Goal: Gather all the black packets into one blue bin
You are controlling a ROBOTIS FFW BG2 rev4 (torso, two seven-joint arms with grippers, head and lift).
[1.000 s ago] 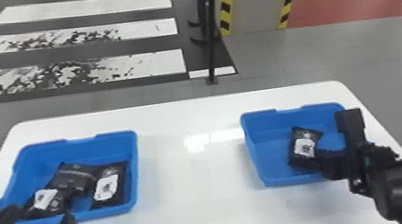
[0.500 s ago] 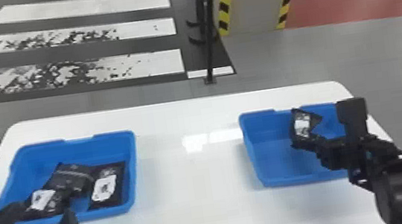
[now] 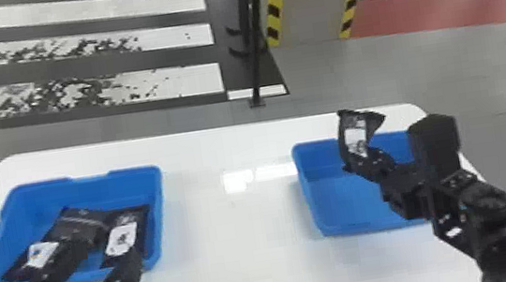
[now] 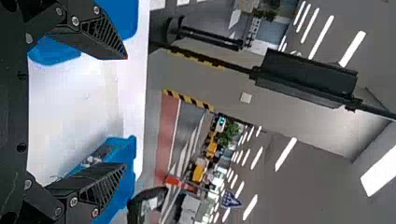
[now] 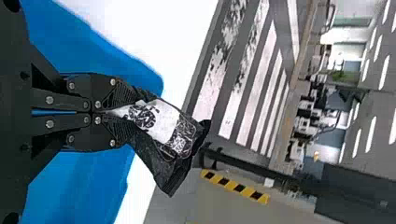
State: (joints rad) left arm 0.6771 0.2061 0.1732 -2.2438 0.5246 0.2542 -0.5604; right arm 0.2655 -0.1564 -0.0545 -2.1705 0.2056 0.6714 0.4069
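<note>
Above the right-hand blue bin (image 3: 341, 201), my right gripper (image 3: 371, 165) holds a black packet (image 3: 357, 135) with a white label. In the right wrist view the right gripper (image 5: 109, 112) is shut on the packet (image 5: 161, 126). The left-hand blue bin (image 3: 160, 212) has several black packets in it, among them a crumpled one (image 3: 79, 224) and a labelled one (image 3: 121, 234) at its right side. My left gripper (image 3: 105, 258) is over that bin's front edge, fingers wide apart. In the left wrist view the left gripper (image 4: 126, 112) stands open, nothing between its fingers.
Both bins rest on a white table (image 3: 241, 267), with a wide stretch of tabletop between them. Behind the table's far edge, a thin black post (image 3: 254, 57) stands on the floor near a pillar with yellow-black stripes (image 3: 276, 2).
The right gripper has lifted the black packet up from the right-hand bin. The left gripper has moved forward and to the right, over the left-hand bin's front part.
</note>
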